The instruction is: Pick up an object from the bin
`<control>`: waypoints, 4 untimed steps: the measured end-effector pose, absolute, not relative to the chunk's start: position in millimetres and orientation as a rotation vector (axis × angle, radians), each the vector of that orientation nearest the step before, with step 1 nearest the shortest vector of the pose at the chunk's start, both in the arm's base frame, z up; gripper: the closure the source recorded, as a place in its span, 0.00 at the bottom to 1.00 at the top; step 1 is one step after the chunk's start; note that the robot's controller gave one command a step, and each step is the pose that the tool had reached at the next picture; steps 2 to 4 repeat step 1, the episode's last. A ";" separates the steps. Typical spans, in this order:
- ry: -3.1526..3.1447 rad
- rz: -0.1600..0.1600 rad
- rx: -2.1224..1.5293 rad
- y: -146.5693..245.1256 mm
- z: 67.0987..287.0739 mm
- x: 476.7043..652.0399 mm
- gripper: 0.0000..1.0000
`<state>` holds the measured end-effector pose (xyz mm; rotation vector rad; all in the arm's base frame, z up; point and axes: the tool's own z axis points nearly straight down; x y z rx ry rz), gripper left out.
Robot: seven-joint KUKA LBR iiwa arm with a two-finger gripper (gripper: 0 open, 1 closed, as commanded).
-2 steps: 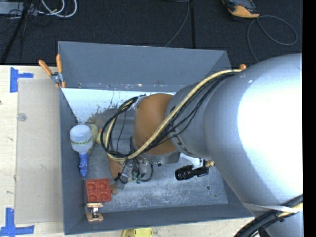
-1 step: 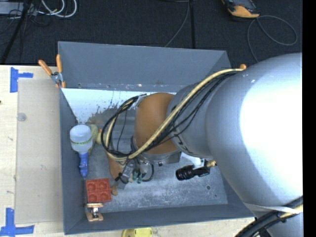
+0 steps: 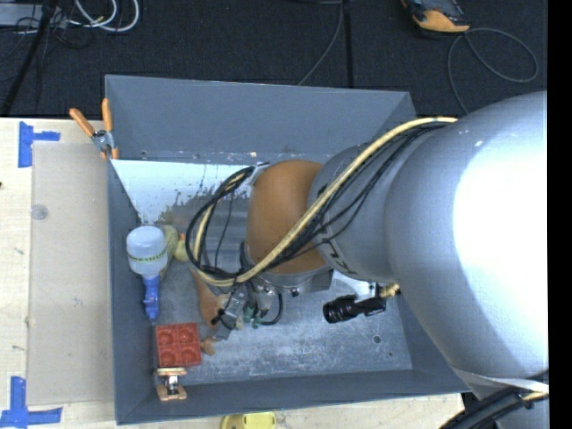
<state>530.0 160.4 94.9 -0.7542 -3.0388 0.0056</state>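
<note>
Gripper: low over the bin floor toward 7 o'clock, under the cover; spread or pressed together, cannot tell; nothing seen held.
Nearest thing: brown piece, small, at the gripper's 9 o'clock; touching or just beside, cannot tell.
Next nearest: brick, red, studded, near at the gripper's 7 o'clock.
Risk, grasp: brown piece half hidden and small; likely to skid along the metal rather than lift if caught off-centre.
Risk, neighbour: brick close enough to be nudged into the 7 o'clock corner.
Risk, cables: loops hanging at the wrist's 10 o'clock; could brush or snag the bottle, white with a blue stem, at the bin's 9 o'clock, and roll it.
Low risk: connector on the arm's own cable, black, at the gripper's 3 o'clock, apart from it.
Surface: bin, grey metal, floor scuffed and speckled, walls sloping inward; probably hard and slick, little to stop sliding.
Room: arm bulking over the 3 o'clock side; past the 12 o'clock wall, dark floor with loose cords.
</note>
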 end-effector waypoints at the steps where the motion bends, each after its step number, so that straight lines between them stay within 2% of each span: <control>1: -3.042 0.004 -0.752 160.7 115.6 530.7 1.00; 4: -3.042 0.004 -0.752 160.7 115.6 530.7 1.00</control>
